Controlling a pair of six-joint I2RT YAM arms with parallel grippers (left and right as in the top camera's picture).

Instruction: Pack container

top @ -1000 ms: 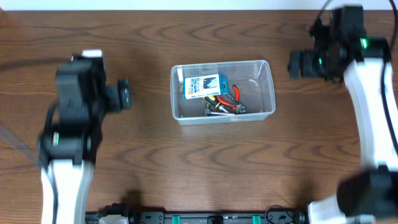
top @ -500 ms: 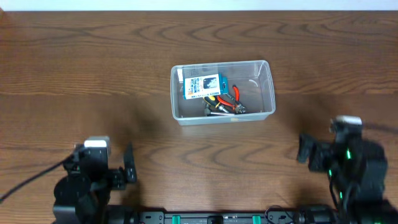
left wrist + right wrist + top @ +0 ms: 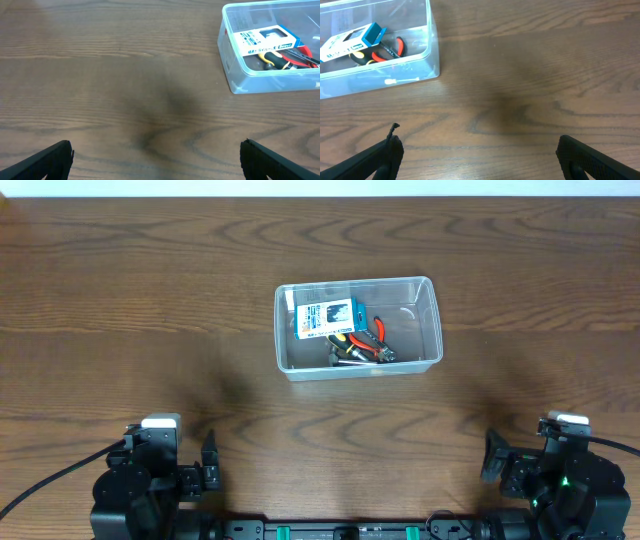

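Observation:
The clear plastic container (image 3: 432, 320) sits at the table's middle, a little toward the far side. It holds a small blue-and-white box (image 3: 326, 317) and red-handled pliers (image 3: 372, 341) with other small tools. It also shows in the left wrist view (image 3: 235, 80) and in the right wrist view (image 3: 432, 55). My left gripper (image 3: 155, 160) is open and empty at the near left edge. My right gripper (image 3: 479, 157) is open and empty at the near right edge. Both are far from the container.
Both arms (image 3: 150, 485) (image 3: 560, 480) are folded back at the table's near edge. A black rail (image 3: 340, 530) runs along the near edge between them. Brown wood table (image 3: 130, 300) surrounds the container.
Both arms have drawn back from beside the container to the near edge of the table, the left gripper also moving slightly lower. The container and its contents have not moved.

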